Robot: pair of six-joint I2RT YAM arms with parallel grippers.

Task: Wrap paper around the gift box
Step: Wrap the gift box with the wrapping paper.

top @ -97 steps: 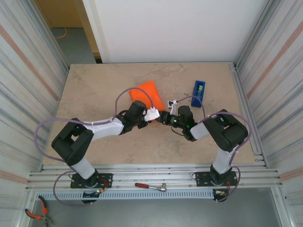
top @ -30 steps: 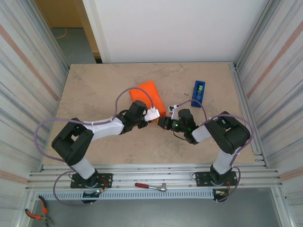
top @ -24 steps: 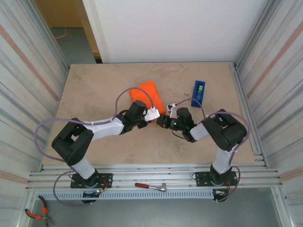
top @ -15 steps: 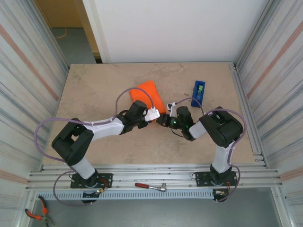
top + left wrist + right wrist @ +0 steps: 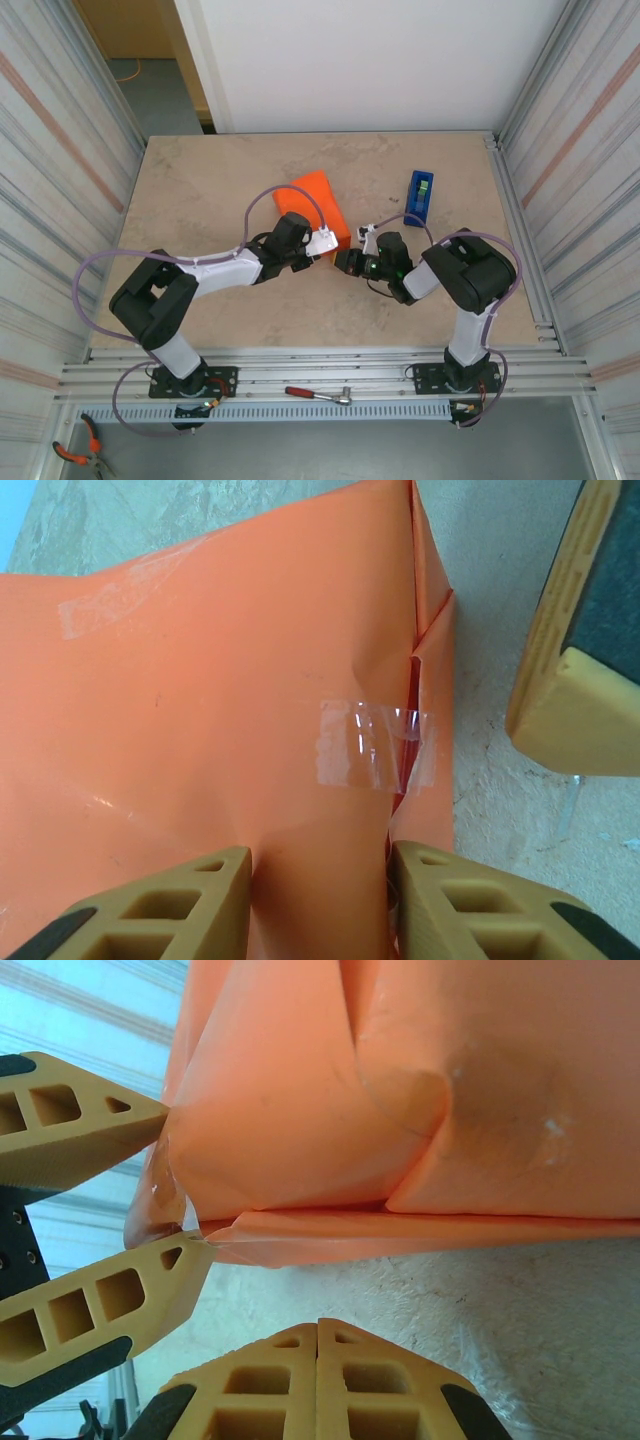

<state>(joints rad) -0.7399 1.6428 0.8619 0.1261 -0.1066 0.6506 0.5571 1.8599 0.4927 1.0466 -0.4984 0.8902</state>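
Observation:
The orange paper [image 5: 316, 200] is folded into a package on the table, and the gift box is hidden inside it. Clear tape [image 5: 365, 745] holds a seam. My left gripper [image 5: 334, 247] is shut on the package's near end, with paper [image 5: 200, 700] pressed between its fingers [image 5: 320, 865]. My right gripper [image 5: 347, 262] is shut and empty, its tips [image 5: 317, 1332] just off the table beside the package's lower fold [image 5: 400, 1090]. The left fingers [image 5: 110, 1300] show at that fold's corner. A right finger [image 5: 575, 680] sits to the right of the package.
A blue tape dispenser [image 5: 420, 194] stands right of the package, toward the back. A red-handled wrench [image 5: 318, 395] lies on the front rail and pliers [image 5: 75, 452] at the lower left. Corrugated walls close in both sides.
My right gripper pushed in toward the package's near corner, then drew back a little; it also closed. The left gripper kept its grip and its place.

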